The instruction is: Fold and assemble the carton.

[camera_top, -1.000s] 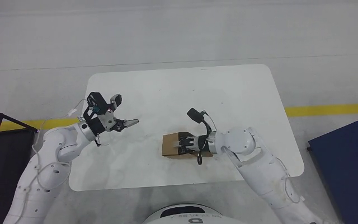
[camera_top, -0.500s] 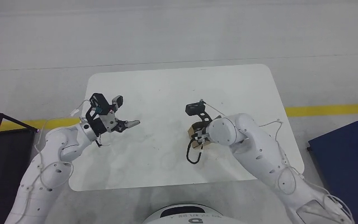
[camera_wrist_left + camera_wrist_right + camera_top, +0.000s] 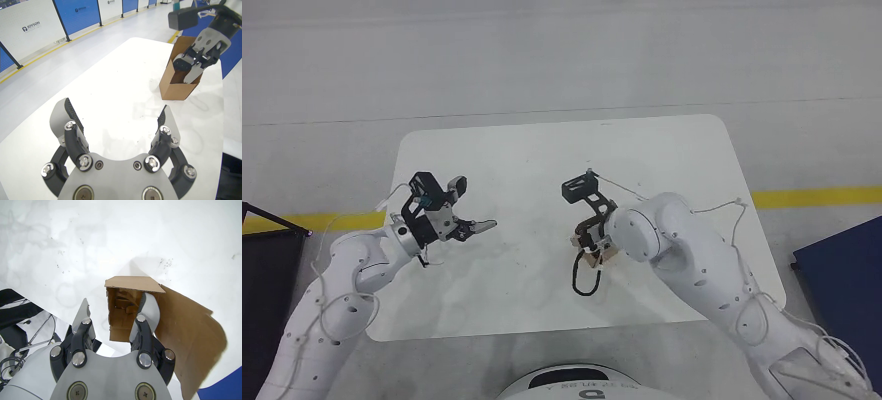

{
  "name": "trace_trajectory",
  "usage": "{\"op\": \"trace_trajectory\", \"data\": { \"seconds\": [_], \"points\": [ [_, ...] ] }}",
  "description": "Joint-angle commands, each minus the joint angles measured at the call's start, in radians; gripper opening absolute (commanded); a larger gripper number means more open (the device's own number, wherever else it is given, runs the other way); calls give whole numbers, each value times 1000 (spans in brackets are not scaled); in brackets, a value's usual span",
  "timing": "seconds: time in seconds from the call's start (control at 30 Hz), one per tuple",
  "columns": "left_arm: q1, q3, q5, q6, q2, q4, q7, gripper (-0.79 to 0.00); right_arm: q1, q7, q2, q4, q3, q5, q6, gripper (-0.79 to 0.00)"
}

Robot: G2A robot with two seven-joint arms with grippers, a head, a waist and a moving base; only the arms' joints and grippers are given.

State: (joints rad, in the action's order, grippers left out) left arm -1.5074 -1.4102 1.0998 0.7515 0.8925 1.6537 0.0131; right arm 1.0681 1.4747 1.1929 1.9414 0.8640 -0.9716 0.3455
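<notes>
- The carton now stands upright with its mouth open to the top. A second ago it lay flat on its side on the counter under the right arm. The right arm has also swung round over it.
- It sits a little right of the counter's middle, in the near half.
- The right end effector is spread open, not clamped. One finger reaches down inside the carton close to a wall, and the other hangs outside past the opposite wall.
- The left end effector is open and empty. It hovers over the left part of the counter much where it was, well apart from the carton.
- Judged from this, the body is erected. The bottom looks folded in, though how firmly it is locked cannot be told. The top flaps are still to be closed.
- One tall flap rises on the carton's right side and a short one on its far side. Both top edges are free.
- Bare counter lies between the carton and the left end effector, and across the far half.
- The near edge is closer, though the carton is not beside it.
- A loop of cable from the right arm hangs just near of the carton and could snag a flap.
</notes>
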Motion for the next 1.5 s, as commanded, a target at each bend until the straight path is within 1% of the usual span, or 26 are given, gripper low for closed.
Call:
{"op": "trace_trajectory", "data": {
  "seconds": [0.0,0.1,0.17,0.2,0.3,0.37,0.47,0.53,0.57,0.63,0.7,0.77,0.8,0.87,0.93,0.97,1.0,1.03,1.1,1.17,1.23,1.37,1.43,1.47],
  "points": [
    [6,6,-3,-2,2,1,-5,0,13,-2,-2,64,14,-29,2,-34],
    [20,23,-11,-5,6,-1,-15,0,36,-36,-5,171,52,-32,17,-12],
    [31,37,-20,-6,9,-7,-20,0,67,-109,-9,234,87,-18,-1,0],
    [38,45,-30,-5,11,-13,-21,0,87,-177,-11,267,109,-10,-26,0],
    [63,84,-53,-7,19,-32,-34,0,180,-339,-24,319,200,-7,-82,0],
    [91,123,-50,-15,27,-46,-57,0,264,-427,-33,339,272,24,-106,0],
    [143,193,-30,-59,43,-62,-86,0,400,-551,-45,350,389,79,-143,0],
    [184,240,-2,-93,55,-71,-102,0,492,-626,-51,353,459,126,-181,-9],
    [207,262,6,-107,62,-79,-103,0,537,-662,-53,356,491,150,-201,-37],
    [257,305,26,-119,75,-96,-105,0,623,-729,-57,363,551,182,-235,-68],
    [310,344,37,-131,89,-120,-102,0,708,-791,-59,376,601,233,-258,-62],
    [366,389,69,-136,104,-147,-104,0,792,-833,-58,380,637,315,-288,-46],
    [394,413,78,-135,113,-167,-99,0,832,-847,-58,374,650,362,-306,-55],
    [450,465,93,-122,131,-213,-91,0,899,-864,-58,348,666,440,-350,-92],
    [502,514,99,-116,152,-260,-79,0,943,-889,-57,310,666,513,-396,-172],
    [525,537,97,-114,162,-282,-69,0,958,-907,-56,288,661,546,-423,-219],
    [544,558,94,-110,172,-303,-59,0,969,-922,-55,263,651,575,-451,-388],
    [563,576,94,-107,181,-325,-51,0,974,-937,-53,239,640,598,-478,-413],
    [593,608,100,-98,198,-367,-37,0,973,-972,-50,181,607,640,-533,-431],
    [618,632,115,-88,210,-406,-23,0,951,-1006,-46,104,574,636,-527,-437],
    [637,646,123,-80,220,-438,-6,0,915,-1041,-40,41,534,669,-551,-440],
    [664,651,138,-59,229,-488,21,0,844,-1109,-31,-56,485,701,-602,-425],
    [668,648,146,-49,230,-505,29,0,807,-1128,-27,-89,469,702,-612,-413],
    [668,646,150,-45,230,-511,31,0,785,-1129,-26,-99,462,700,-608,-419]
  ]
}}
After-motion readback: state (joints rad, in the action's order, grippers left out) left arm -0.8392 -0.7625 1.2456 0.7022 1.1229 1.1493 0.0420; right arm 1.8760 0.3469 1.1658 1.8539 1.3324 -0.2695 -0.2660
